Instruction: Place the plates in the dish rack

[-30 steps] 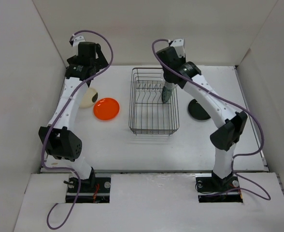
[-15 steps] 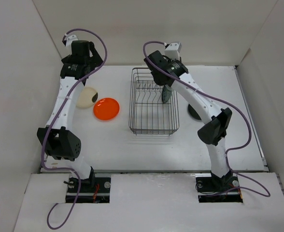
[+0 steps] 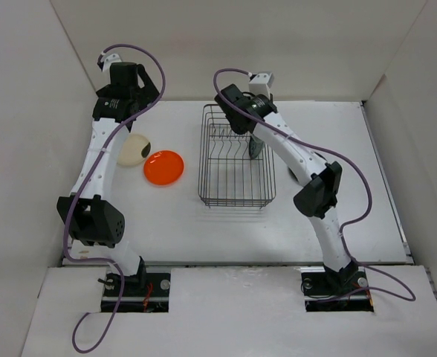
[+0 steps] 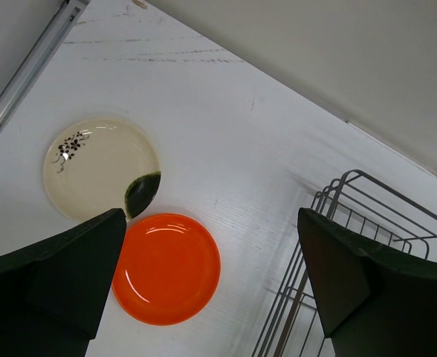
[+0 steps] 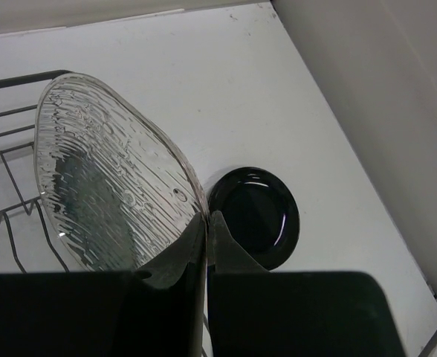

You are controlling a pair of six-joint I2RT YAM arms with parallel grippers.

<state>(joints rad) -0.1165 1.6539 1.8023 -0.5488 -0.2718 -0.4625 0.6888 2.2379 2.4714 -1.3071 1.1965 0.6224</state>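
- Since half a second ago, we see the right arm [image 3: 293, 151] draw its elbow in toward the dish rack [image 3: 233, 202] and its wrist drift a little leftward. The patterned plate [image 3: 256, 146] comes down toward the rack, and the left arm [image 3: 96, 160] has not shifted.
- From above, the right gripper [image 3: 253, 132] reaches down at the rack's far right part, with the patterned plate. Another, darker plate stands on edge inside the rack, close to the right wall and by the row of prongs.
- Also from above, the left gripper [image 3: 125, 97] hangs high over the table's [image 3: 166, 223] far left corner. Below it the cream plate [image 3: 133, 149] and the orange plate [image 3: 164, 166] lie flat on the table left of the rack, their rims meeting or nearly so.
- In the left wrist view, we find the fingers [image 4: 77, 268] spread wide with nothing between them. Far beneath lie the cream plate [image 4: 99, 167], with its dark marks, and the orange plate [image 4: 166, 268] just beside it. A corner of the rack [image 4: 352, 195] shows at the right.
- In the right wrist view, the two fingertips [image 5: 192, 242] are pinched together on the rim of the patterned plate [image 5: 107, 193], which rises tilted from them. Rack wires [image 5: 10, 217] pass behind the plate at the left.
- There too, the black plate [image 5: 256, 216] lies flat on the table outside the rack, near the side wall.
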